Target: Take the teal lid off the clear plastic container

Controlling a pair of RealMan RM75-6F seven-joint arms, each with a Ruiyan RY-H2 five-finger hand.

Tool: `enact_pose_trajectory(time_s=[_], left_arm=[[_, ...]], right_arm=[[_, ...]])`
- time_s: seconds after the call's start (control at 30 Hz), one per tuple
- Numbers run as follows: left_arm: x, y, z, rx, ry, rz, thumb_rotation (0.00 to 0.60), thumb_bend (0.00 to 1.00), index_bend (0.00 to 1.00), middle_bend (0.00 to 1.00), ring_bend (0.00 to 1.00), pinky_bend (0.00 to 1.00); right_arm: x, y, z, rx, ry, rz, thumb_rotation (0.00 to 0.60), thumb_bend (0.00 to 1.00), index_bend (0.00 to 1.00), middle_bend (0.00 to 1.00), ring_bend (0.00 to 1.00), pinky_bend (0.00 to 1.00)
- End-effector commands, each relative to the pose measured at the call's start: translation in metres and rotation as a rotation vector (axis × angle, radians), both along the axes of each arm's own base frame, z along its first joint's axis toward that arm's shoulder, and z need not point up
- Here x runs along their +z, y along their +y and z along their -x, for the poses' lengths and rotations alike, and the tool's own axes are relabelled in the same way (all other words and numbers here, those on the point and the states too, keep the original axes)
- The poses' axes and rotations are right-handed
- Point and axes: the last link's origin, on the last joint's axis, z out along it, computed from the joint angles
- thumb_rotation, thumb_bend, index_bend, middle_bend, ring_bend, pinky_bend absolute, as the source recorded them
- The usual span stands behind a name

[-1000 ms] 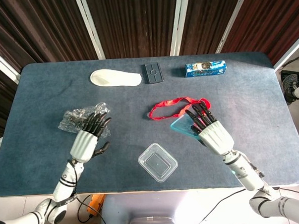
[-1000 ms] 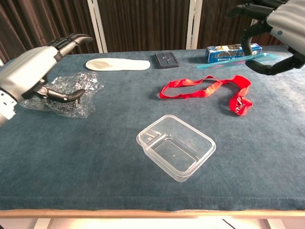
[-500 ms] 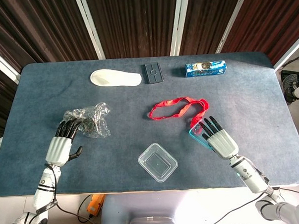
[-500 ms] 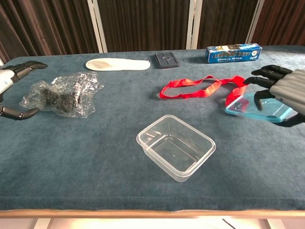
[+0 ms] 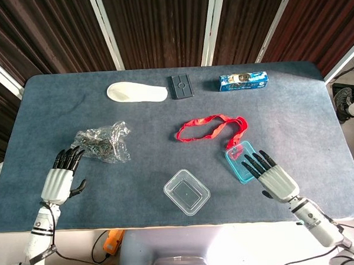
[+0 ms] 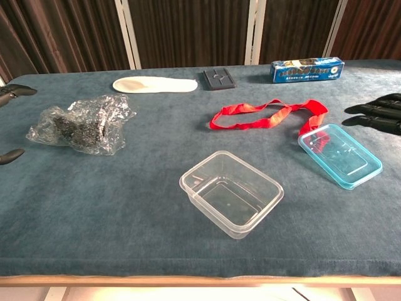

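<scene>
Where the clear plastic container (image 6: 231, 193) stood uncovered near the front edge of the worktop (image 5: 293, 104), nothing could be seen inside it. The teal lid (image 6: 339, 154) lay flat on the worktop to the container's right, apart from it, with one corner resting on the end of the red strap (image 6: 270, 114). The right hand (image 5: 273, 176) lay just beside the lid's front-right edge, fingers extended and spread, holding nothing; the head view did not settle whether its fingertips touched the lid. The left hand (image 5: 62, 175) was near the front-left of the worktop, fingers straight and apart, thumb out to the side, also holding nothing. A crumpled clear plastic bag (image 5: 102, 143) with dark contents lay just beyond the left hand's fingertips, not touching them. Along the far side of the worktop lay a white shoe insole (image 5: 136, 92), a dark rectangular plate (image 5: 181, 86) and a blue printed box (image 5: 243, 81), in that order from left to right, all well apart from the container
</scene>
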Motion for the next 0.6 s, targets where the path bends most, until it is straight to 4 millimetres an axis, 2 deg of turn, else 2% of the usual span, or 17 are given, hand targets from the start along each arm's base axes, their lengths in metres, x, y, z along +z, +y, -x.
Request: enact_pose_trajectory(time_s=[0.03, 0.1, 0.17, 0.23, 0.3, 0.37, 0.43, 0.6], left_arm=[[0.031, -0.045, 0.018, 0.160, 0.155, 0.051, 0.600, 0.33, 0.00, 0.00, 0.00, 0.00], [0.044, -0.068, 0.016, 0.205, 0.152, 0.050, 0.600, 0.34, 0.00, 0.00, 0.00, 0.00], [0.051, -0.085, 0.015, 0.194, 0.131, 0.024, 0.600, 0.34, 0.00, 0.00, 0.00, 0.00], [0.055, -0.098, 0.017, 0.142, 0.079, 0.001, 0.600, 0.34, 0.00, 0.00, 0.00, 0.00], [0.056, -0.103, 0.025, 0.130, 0.054, 0.004, 0.600, 0.34, 0.00, 0.00, 0.00, 0.00], [0.059, -0.104, 0.028, 0.127, 0.068, 0.003, 0.600, 0.34, 0.00, 0.00, 0.00, 0.00], [0.062, -0.104, 0.027, 0.116, 0.055, -0.033, 0.600, 0.34, 0.00, 0.00, 0.00, 0.00], [0.061, -0.103, 0.021, 0.043, 0.002, -0.039, 0.600, 0.34, 0.00, 0.00, 0.00, 0.00]], right_arm=[[0.053, 0.043, 0.000, -0.128, -0.038, 0.109, 0.600, 0.10, 0.00, 0.00, 0.00, 0.00], [0.073, 0.065, 0.004, -0.216, -0.109, 0.223, 0.600, 0.10, 0.00, 0.00, 0.00, 0.00], [0.085, 0.084, 0.012, -0.281, -0.153, 0.315, 0.600, 0.10, 0.00, 0.00, 0.00, 0.00], [0.091, 0.105, 0.022, -0.323, -0.211, 0.394, 0.600, 0.10, 0.00, 0.00, 0.00, 0.00], [0.095, 0.118, 0.031, -0.340, -0.281, 0.461, 0.600, 0.10, 0.00, 0.00, 0.00, 0.00], [0.099, 0.120, 0.035, -0.319, -0.253, 0.466, 0.600, 0.10, 0.00, 0.00, 0.00, 0.00], [0.102, 0.119, 0.036, -0.327, -0.294, 0.485, 0.600, 0.10, 0.00, 0.00, 0.00, 0.00], [0.099, 0.112, 0.040, -0.353, -0.278, 0.451, 0.600, 0.10, 0.00, 0.00, 0.00, 0.00]])
